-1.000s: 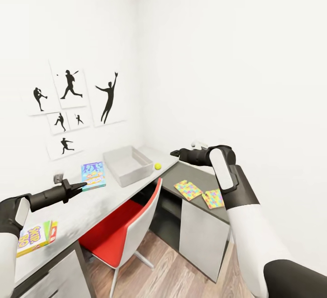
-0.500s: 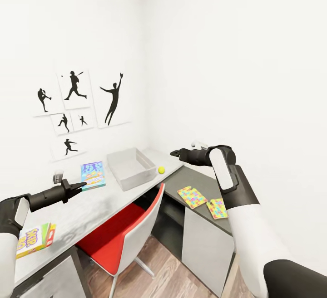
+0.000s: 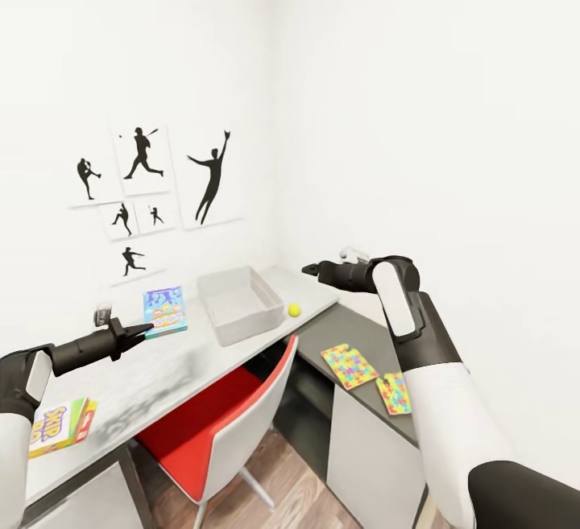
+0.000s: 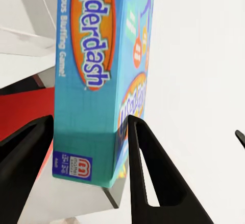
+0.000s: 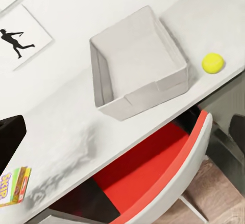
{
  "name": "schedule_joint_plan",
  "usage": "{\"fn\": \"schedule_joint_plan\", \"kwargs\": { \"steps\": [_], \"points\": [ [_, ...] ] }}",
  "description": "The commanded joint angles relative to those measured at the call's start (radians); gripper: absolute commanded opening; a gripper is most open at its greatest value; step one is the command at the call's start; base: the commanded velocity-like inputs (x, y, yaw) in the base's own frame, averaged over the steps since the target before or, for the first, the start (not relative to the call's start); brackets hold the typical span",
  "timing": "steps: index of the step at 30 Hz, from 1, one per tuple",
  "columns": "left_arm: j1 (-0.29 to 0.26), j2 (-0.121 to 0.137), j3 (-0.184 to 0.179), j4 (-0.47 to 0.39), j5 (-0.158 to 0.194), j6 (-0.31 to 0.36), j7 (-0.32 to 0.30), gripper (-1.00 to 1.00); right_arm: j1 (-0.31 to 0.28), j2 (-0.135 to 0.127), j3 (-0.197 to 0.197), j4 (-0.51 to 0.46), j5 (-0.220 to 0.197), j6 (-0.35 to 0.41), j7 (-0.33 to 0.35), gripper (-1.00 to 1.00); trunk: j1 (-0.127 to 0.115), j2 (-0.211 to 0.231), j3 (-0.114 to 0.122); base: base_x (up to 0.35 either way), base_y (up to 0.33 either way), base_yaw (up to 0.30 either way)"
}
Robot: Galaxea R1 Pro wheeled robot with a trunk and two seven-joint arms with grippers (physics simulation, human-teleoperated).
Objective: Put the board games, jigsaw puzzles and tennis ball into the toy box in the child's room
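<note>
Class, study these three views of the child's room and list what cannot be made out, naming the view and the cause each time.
- Skip-Bo game box: head view, left forearm covers its near corner.
- Balderdash box: left wrist view, top cut off by the edge.
- Toy box: head view, near wall hides part of its floor.
- Right gripper: head view, too small to judge its opening.
- Small jigsaw puzzle: head view, right arm covers one edge.

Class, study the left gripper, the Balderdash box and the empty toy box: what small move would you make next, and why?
Probably swing the left gripper right, toward the toy box. In the left wrist view its fingers flank the Balderdash box, apparently gripping it, and the toy box sits empty just beyond, so a short carry comes before release.
</note>
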Motion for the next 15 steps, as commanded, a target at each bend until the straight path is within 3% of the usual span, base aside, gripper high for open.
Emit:
{"fn": "schedule_joint_plan", "kwargs": {
  "steps": [1,8,15],
  "points": [
    [-0.001,0.0,0.002,0.0,0.005,0.008,-0.001,-1.0,0.0,0.0,0.001,-0.001,-0.01,0.003,-0.01,1.0,0.001,-0.001,-0.002,0.165,-0.151,0.076],
    [-0.001,0.0,0.002,0.0,0.004,0.008,-0.001,-1.0,0.0,-0.001,0.0,-0.001,-0.011,0.003,-0.01,1.0,0.001,-0.001,-0.011,0.168,-0.062,0.093],
    [-0.001,0.0,0.002,0.0,0.004,0.008,-0.001,-1.0,0.0,-0.001,0.001,-0.002,-0.01,0.002,-0.01,1.0,0.001,-0.001,-0.022,0.224,0.15,0.099]
  ]
}}
